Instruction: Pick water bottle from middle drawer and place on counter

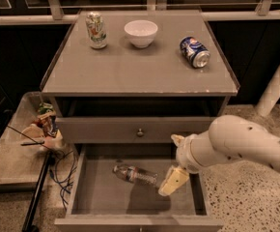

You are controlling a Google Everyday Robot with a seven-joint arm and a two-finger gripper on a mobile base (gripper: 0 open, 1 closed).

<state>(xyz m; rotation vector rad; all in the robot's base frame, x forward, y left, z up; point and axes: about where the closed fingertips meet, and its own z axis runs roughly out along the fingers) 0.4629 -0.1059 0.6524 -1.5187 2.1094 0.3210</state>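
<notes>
**Reach under way, nothing picked up yet**

In the open middle drawer (84, 197): water bottle (135, 174), flat on its side near the centre of the floor, base end toward the right, label band toward the left. Untouched and not yet lifted.

Just right of the bottle, low over the drawer: gripper (169, 164), spread open and holding nothing, lower finger close to the base end but apart from it.

Up on the surface (140, 74): green can (96, 29) upright at back left, white bowl (141, 33) at back centre, blue can (195, 52) on its side at back right. Bare room across the front half, judged enough for a bottle.

Done so far, going by the scene: drawer pulled out, arm brought in beside the target.

Left to do: line up across the ribbed body, close, lift clear of the low walls and past the knobbed drawer front (140, 132) above, then set down on top, away from the cans and bowl. Likely to roll if nudged first.
</notes>
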